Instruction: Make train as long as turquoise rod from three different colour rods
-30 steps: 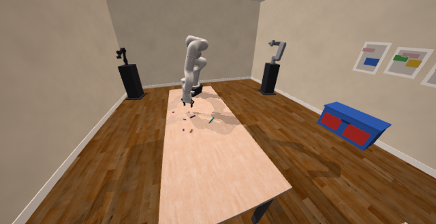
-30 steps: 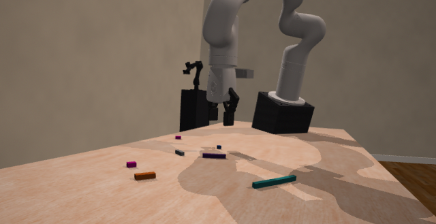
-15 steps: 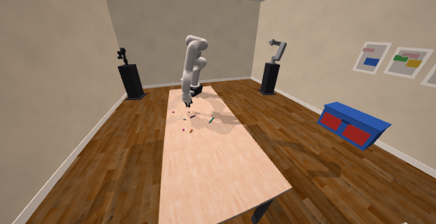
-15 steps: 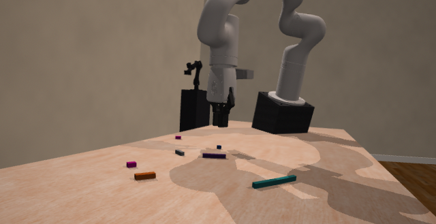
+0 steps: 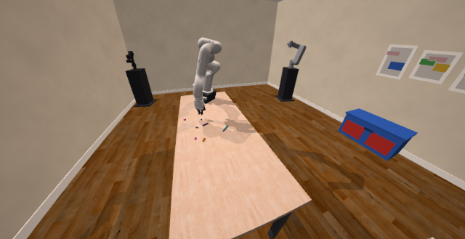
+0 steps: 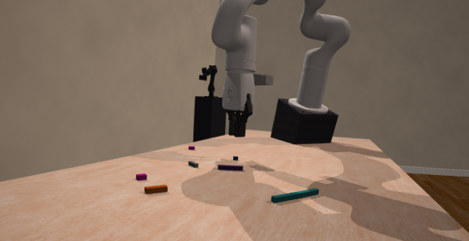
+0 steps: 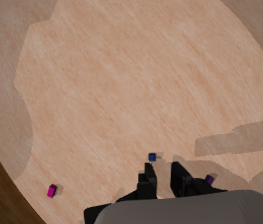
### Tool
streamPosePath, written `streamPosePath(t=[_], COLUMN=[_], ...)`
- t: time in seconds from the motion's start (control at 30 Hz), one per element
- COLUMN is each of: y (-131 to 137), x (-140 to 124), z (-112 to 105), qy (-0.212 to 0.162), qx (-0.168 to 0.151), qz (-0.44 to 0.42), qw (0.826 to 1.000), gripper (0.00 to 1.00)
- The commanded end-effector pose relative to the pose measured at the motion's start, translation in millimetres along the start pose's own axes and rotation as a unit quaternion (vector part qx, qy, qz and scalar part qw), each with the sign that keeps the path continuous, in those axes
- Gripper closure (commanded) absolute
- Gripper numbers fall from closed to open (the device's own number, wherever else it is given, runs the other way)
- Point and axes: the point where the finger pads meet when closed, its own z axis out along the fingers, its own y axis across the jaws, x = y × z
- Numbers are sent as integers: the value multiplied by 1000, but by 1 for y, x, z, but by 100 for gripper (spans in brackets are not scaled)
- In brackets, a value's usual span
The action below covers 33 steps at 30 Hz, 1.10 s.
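The turquoise rod point(image 6: 294, 195) lies flat at the right of the group. The purple rod point(image 6: 230, 167), the small blue rod point(image 6: 235, 157) and the grey rod point(image 6: 193, 164) lie near the middle. One magenta rod point(image 6: 141, 176) and the orange rod point(image 6: 155, 189) lie at the left front, and a second magenta rod point(image 6: 191, 147) lies further back. All rods lie apart. My gripper point(image 6: 238, 132) hangs above the table, over the blue rod. Its fingers stand narrowly apart with nothing between them. In the wrist view the blue rod point(image 7: 152, 157) lies just beyond the fingertips.
The arm's black base point(image 6: 304, 121) stands at the table's far end. The table's far left edge point(image 7: 9, 183) runs close to the magenta rod point(image 7: 51, 191) in the wrist view. Two black pedestals point(image 5: 139, 86) and a blue cabinet point(image 5: 375, 133) stand off the table.
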Motion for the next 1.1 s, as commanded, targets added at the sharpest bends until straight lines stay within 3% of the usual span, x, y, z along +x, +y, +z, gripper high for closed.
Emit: streamPosePath(t=[0.0, 0.57, 1.07], y=[0, 0, 0], x=[-1, -1, 0], z=[-1, 2, 16], qy=[-1, -1, -1], qx=[0, 0, -1], qz=[0, 0, 0], qw=[1000, 1000, 1000], gripper=[76, 76, 76])
